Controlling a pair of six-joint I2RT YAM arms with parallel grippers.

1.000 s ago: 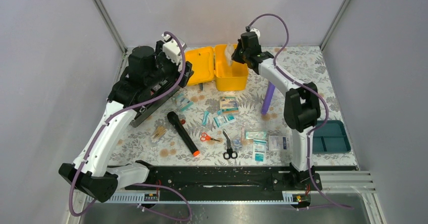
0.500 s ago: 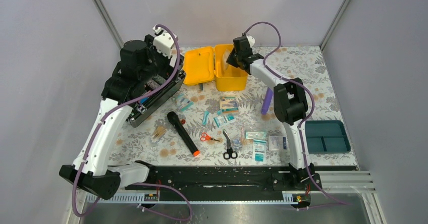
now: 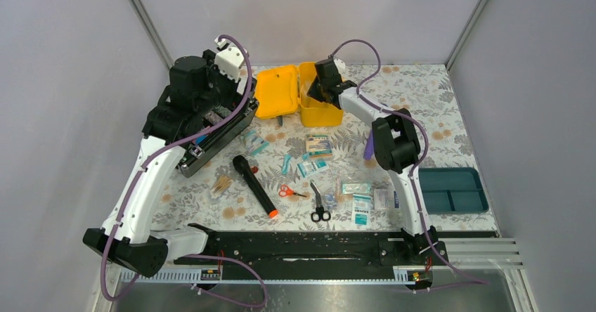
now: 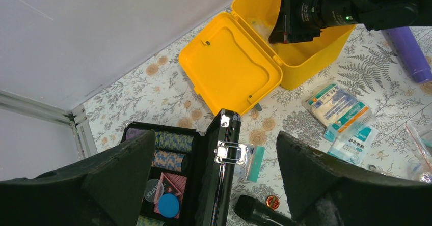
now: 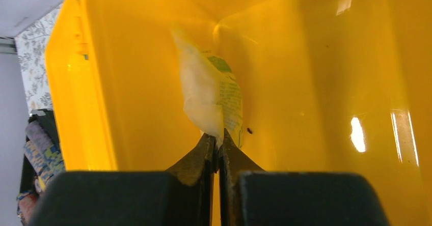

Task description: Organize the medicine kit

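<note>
1. The table (image 3: pixel 436 101), covered in a floral print, carries everything; loose items lie across its middle and near part.
2. The medicine kit (image 3: pixel 320 114) sits at the far middle of the table. It is open, its yellow body on the right and its lid (image 3: pixel 275 93) laid flat to the left.
3. A black case (image 3: pixel 226 131) of coloured rolls lies at the far left, just left of the kit's lid, and is also open.
4. A teal tray (image 3: pixel 453 189) rests at the near right, well apart from the kit.
5. The left gripper (image 4: pixel 214 134) hangs above the black case with its jaws spread wide and nothing between them. In its wrist view the kit's lid lies beyond the case, framed by the two fingers (image 4: pixel 117 175).
6. The right gripper (image 5: pixel 216 139) reaches down inside the kit's body, with yellow walls (image 5: pixel 331 58) on every side of it. Its jaws are pinched tight on the lower edge of a sachet.
7. A black torch (image 3: pixel 254 185) with an orange end lies left of the middle, nearer than the kit.
8. The sachet (image 5: pixel 204 93), pale with green print, stands up from the fingertips against the box's inner corner.
</note>
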